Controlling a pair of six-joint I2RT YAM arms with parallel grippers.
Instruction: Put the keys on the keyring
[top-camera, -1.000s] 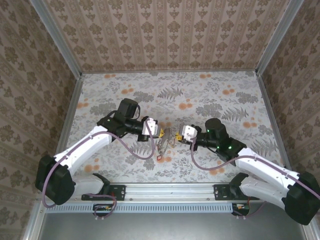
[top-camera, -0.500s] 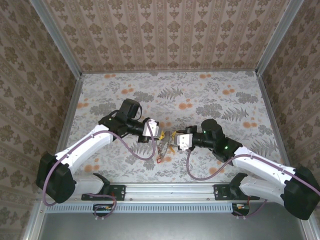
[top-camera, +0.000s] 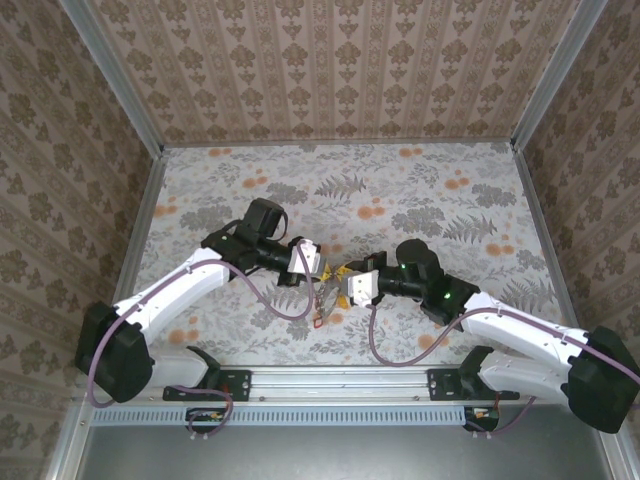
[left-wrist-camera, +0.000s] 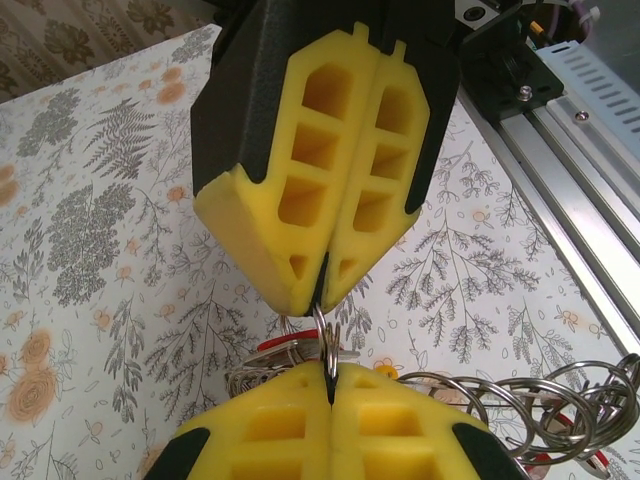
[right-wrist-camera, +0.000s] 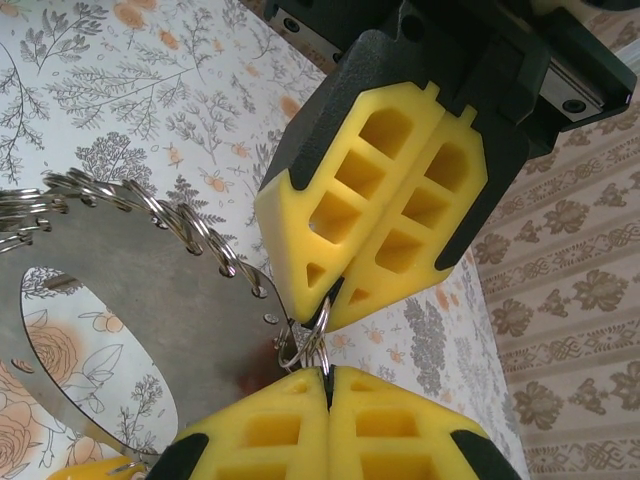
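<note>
left gripper (left-wrist-camera: 330, 372) and right gripper (right-wrist-camera: 327, 372) both pinch one small metal ring (right-wrist-camera: 305, 340) mid-tabletop; your right just slid leftward, likely to pry it.

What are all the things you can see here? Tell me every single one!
table: one, flowery grey and orange, under everything
walls: three, brown patterned, around the table
rail: one, silver, near edge
keyring: one, flat grey loop, between the grippers
small rings: many, silver, bunched along the keyring's edge
pinched ring: one, silver, between both grippers' tips
keys: number unclear, at least two red-edged heads seen, by the ring bunch
arms: two, white and black, reaching to the middle
left gripper: one, yellow fingers, shut on the pinched ring
right gripper: one, yellow fingers, shut on the same ring
</note>
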